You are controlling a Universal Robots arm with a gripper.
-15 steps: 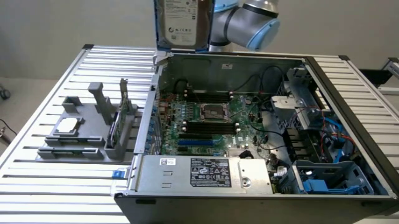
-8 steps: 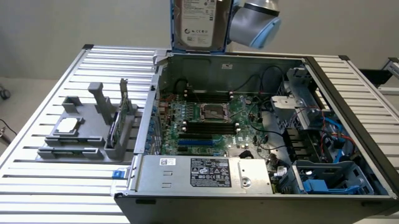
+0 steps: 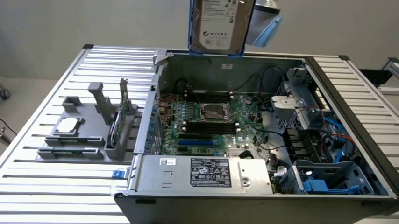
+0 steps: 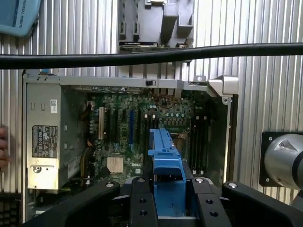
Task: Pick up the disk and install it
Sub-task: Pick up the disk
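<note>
Parts count, as seen from my station:

- One disk (image 3: pixel 219 25), gripped in my one claw (image 4: pixel 169 183).
- Two black fingers (image 4: pixel 141 198) on that claw.
- One open computer case (image 3: pixel 249 211).
- Inside the case: one motherboard (image 3: pixel 206 126) and one silver power supply (image 3: pixel 206 173).
- One slatted table (image 3: pixel 56 191).
- One grey holder (image 3: pixel 87 140) on the table.
- One square chip (image 3: pixel 68 124) and one green card (image 3: pixel 114 128) on the holder.
- One black cable (image 4: pixel 142 57).

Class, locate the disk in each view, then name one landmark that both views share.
Exterior view: the disk hangs high at centre, above the open computer case, label facing the camera.
Wrist view: the disk, seen edge-on, is held in the gripper, with the motherboard behind it.
Shared landmark: the labelled silver power supply.
</note>
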